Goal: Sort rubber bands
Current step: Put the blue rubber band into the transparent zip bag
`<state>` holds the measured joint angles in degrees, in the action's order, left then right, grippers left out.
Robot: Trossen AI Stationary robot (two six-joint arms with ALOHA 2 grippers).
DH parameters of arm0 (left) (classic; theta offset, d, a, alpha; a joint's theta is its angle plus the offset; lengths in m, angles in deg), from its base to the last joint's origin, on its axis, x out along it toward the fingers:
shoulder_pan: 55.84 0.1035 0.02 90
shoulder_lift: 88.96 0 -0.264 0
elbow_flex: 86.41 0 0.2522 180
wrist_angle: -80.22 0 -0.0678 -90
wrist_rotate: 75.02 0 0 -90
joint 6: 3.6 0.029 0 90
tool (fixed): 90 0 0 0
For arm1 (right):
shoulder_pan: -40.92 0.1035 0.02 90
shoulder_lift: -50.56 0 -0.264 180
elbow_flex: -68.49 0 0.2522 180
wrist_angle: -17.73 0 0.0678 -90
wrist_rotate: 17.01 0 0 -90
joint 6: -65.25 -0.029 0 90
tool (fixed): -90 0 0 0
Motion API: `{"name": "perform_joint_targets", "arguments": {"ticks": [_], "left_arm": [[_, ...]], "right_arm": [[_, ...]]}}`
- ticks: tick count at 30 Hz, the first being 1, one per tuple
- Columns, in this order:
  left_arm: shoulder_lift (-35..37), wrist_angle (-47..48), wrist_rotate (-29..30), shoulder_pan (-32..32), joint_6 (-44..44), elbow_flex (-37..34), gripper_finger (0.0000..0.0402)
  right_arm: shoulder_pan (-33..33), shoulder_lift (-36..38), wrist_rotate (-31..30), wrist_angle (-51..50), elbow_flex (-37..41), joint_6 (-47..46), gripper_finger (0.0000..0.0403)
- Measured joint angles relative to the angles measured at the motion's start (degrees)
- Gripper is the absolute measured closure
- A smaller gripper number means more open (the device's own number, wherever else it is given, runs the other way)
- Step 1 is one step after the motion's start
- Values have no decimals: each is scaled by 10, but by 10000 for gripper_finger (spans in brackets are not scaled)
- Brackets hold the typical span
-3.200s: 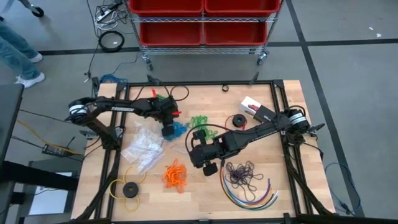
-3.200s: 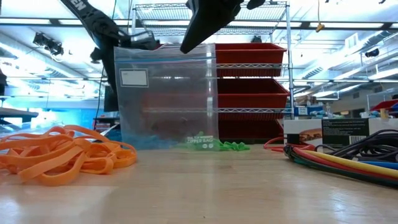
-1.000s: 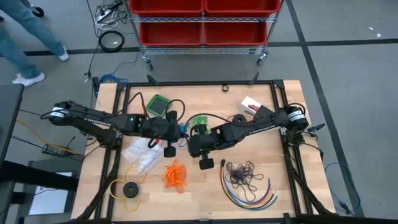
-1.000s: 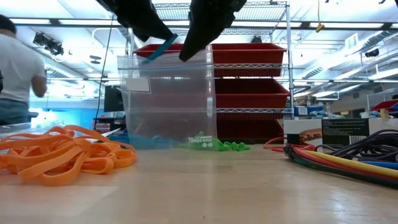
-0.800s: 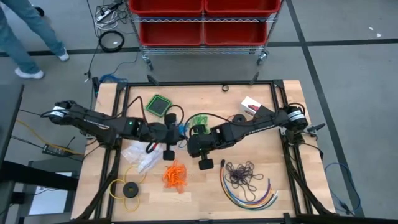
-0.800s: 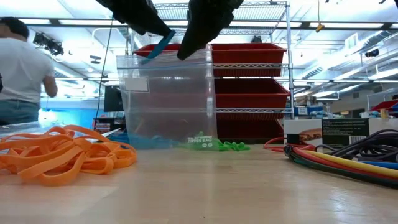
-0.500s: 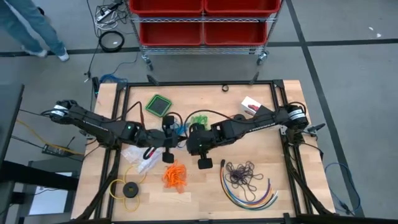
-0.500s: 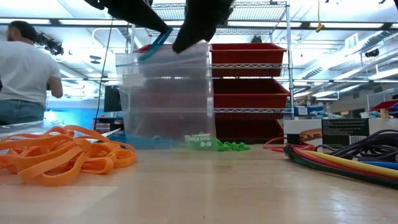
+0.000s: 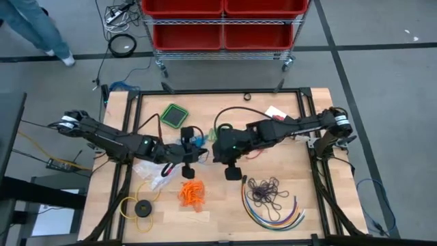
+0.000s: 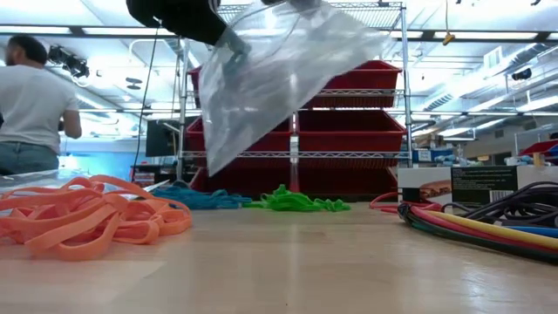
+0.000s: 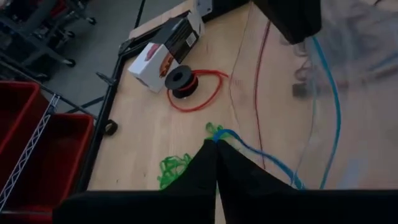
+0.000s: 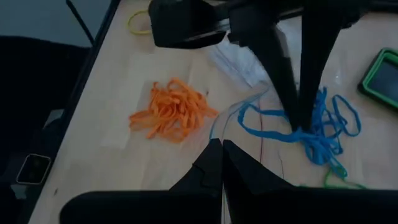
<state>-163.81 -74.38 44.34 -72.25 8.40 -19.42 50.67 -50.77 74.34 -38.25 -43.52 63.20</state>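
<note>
A clear zip bag (image 10: 279,78) with a blue strip along its mouth hangs tilted above the table. Both grippers are shut on its mouth: my left gripper (image 11: 216,140) (image 10: 225,39) and my right gripper (image 12: 222,144) (image 9: 216,146). Under the bag, blue rubber bands (image 10: 196,199) (image 12: 314,134) and green ones (image 10: 292,201) lie on the wood. The orange bunch (image 9: 191,193) lies nearer the front. A dark purple bunch (image 9: 268,191) lies at the right front. My left gripper pinches the bag's mouth edge at the blue strip (image 11: 219,132) between its two fingers, slanting down. The bag hangs below it, clear of the table. My right gripper pinches the mouth's other edge (image 12: 214,129), slanting down from the right. The bag hangs tilted between the two grippers.
A second crumpled clear bag (image 9: 153,172) lies at the left. There is a green-framed box (image 9: 174,115) at the back and a white box (image 11: 165,53) beside a black spool with a red cord (image 11: 181,79). Coloured cables (image 9: 273,215) and a yellow ring (image 9: 140,207) lie near the front edge. A person (image 10: 30,105) stands beyond the table.
My right gripper has gone up and a little toward the far edge, drawing the bag with it. The bag stood with its bottom on the table. It now hangs lifted clear and tipped. The blue bands show on the table below. My left gripper has gone up and turned a lot.
</note>
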Motion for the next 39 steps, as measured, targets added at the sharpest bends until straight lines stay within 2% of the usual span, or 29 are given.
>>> {"name": "perform_joint_targets", "arguments": {"ticks": [4, 7, 11, 14, 16, 18, 21, 23, 25, 34, 39], "left_arm": [[-10, -31, -20, -1, 1, 0, 346], [-9, -42, -25, -1, 0, 0, 310], [-9, -36, -35, -1, -17, 0, 261], [-9, -22, -35, 1, -30, 0, 234], [-9, -14, -30, 3, -35, 0, 222], [-4, 8, 0, 3, -35, 0, 216], [11, 73, 34, 11, -38, 0, 215], [20, 120, 36, 26, -54, -4, 216], [29, 142, 18, 43, -69, -27, 220], [38, 37, -201, 147, -66, -168, 245], [34, 0, -214, 188, -63, -218, 251]], "right_arm": [[-2, -5, -2, -22, 0, -3, 403], [-2, -7, -26, -40, 0, -4, 403], [-2, -7, -63, -48, 0, 2, 403], [-2, -6, -68, -54, 0, 6, 403], [-2, -6, -70, -59, 0, 6, 403], [-1, -6, -82, -67, 0, 6, 403], [-2, -6, -93, -84, 0, 5, 403], [-2, -6, -94, -91, 0, 2, 403], [-2, -6, -95, -93, 0, 2, 403], [0, -7, -92, -87, 0, 1, 403], [0, -7, -91, -83, 0, 2, 403]]}}
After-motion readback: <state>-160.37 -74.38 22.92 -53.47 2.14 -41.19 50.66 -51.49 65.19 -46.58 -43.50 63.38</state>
